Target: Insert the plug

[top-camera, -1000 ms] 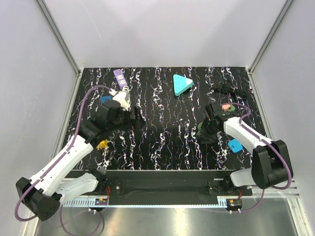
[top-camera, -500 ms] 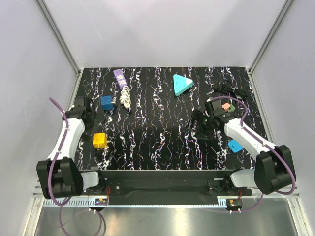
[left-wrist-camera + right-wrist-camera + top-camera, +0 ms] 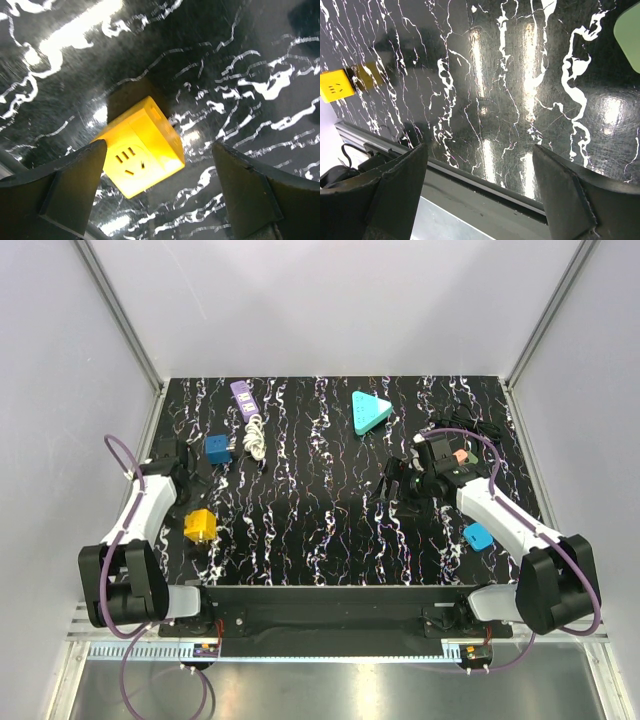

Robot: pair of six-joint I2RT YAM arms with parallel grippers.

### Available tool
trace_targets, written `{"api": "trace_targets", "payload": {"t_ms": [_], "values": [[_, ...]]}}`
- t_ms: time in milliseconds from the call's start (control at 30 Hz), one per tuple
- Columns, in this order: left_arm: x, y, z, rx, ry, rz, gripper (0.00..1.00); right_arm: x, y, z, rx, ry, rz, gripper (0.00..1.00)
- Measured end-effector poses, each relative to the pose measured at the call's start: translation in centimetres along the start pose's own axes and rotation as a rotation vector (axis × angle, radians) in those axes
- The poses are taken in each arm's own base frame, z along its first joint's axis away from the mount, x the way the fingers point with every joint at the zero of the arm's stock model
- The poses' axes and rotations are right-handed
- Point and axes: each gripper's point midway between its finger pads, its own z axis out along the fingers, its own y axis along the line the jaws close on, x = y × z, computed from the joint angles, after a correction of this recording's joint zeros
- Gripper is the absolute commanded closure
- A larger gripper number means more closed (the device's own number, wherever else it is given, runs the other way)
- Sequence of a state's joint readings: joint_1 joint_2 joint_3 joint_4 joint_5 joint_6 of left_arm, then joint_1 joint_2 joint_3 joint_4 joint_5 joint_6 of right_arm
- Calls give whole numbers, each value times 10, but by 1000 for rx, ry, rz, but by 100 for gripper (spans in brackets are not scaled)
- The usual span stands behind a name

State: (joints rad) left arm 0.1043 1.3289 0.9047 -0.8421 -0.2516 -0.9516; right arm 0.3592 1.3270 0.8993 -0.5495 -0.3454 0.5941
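Black marble-patterned tabletop [image 3: 320, 540] fills the floor of a grey-walled booth. I count two socket cubes, one purple power strip [image 3: 241, 393], one white coiled cord [image 3: 256, 436], one teal triangle [image 3: 369, 411], one black cable tangle [image 3: 465, 421], and three small pieces, one salmon [image 3: 460, 456], one green and one light blue [image 3: 477, 536].

The left gripper [image 3: 159, 146] is spread wide and grips nothing. The yellow socket cube [image 3: 142, 147] sits just below it, between the fingers, near the table's left edge. The blue socket cube [image 3: 216, 448] lies just beyond that gripper, and the cord is beside the cube; its plug end is too small to make out.

The right gripper [image 3: 477, 150] is also spread and holds nothing. It hovers over bare marble, with the salmon piece close at its outer side. A broad open stretch lies between the two grippers.
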Motion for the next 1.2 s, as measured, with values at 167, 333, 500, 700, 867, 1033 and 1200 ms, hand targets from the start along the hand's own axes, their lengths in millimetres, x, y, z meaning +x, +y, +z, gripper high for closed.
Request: {"api": "trace_targets", "payload": {"t_ms": [167, 333, 500, 700, 867, 1033, 1200], "values": [[10, 10, 11, -42, 17, 22, 3, 2, -1, 2, -4, 15, -11, 9], [12, 14, 1, -45, -9, 47, 1, 2, -1, 2, -4, 16, -15, 9], [6, 16, -15, -9, -47, 6, 1, 1, 0, 2, -7, 14, -17, 9], [20, 22, -4, -45, 2, -8, 1, -1, 3, 1, -13, 8, -19, 9], [26, 16, 9, -43, 39, 47, 5, -1, 3, 0, -14, 6, -20, 9], [51, -16, 10, 123, 110, 198, 16, -1, 4, 0, -16, 4, -20, 9], [99, -65, -8, 361, 185, 488, 15, -2, 5, -3, -22, -4, -24, 9]]}}
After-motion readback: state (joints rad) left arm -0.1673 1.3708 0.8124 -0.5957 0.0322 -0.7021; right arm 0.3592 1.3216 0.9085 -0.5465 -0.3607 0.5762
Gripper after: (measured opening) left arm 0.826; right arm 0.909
